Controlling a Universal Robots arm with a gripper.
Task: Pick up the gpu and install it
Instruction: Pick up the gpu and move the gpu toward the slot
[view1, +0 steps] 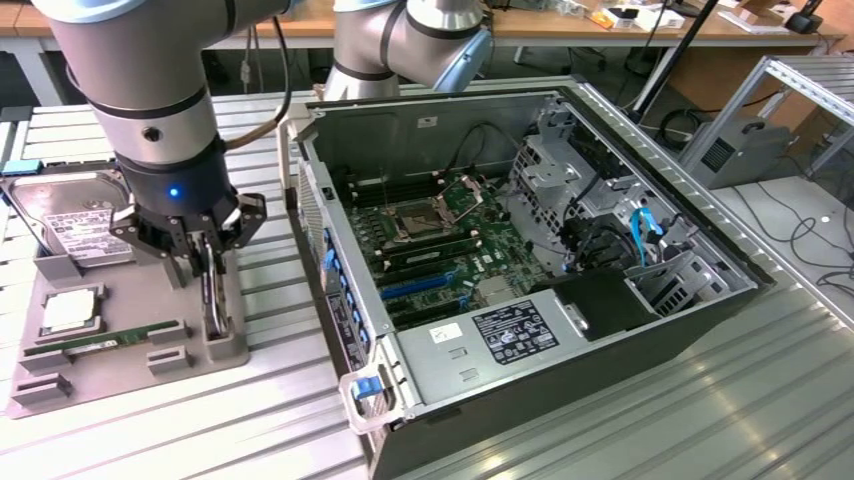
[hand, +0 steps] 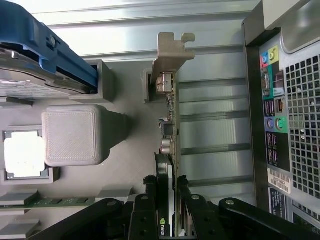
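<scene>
Tool (view1: 210, 268) partly closed, two fingers (hand: 151, 195) clamped against opposite faces of the one gpu (hand: 170, 125). Grips the card as it stands on edge in the grey tray (view1: 200, 350), with one silver bracket (hand: 172, 50) at the end away from the tool. Elsewhere on the same tray: one hard drive (view1: 78, 215), one square processor chip (view1: 67, 312) and one slim green memory stick (view1: 114, 340). Just beside the tray, toward the exterior view's right: one open computer case (view1: 387, 130) lying on the ribbed metal tabletop (view1: 694, 400), with one motherboard (view1: 447, 235) exposed inside
</scene>
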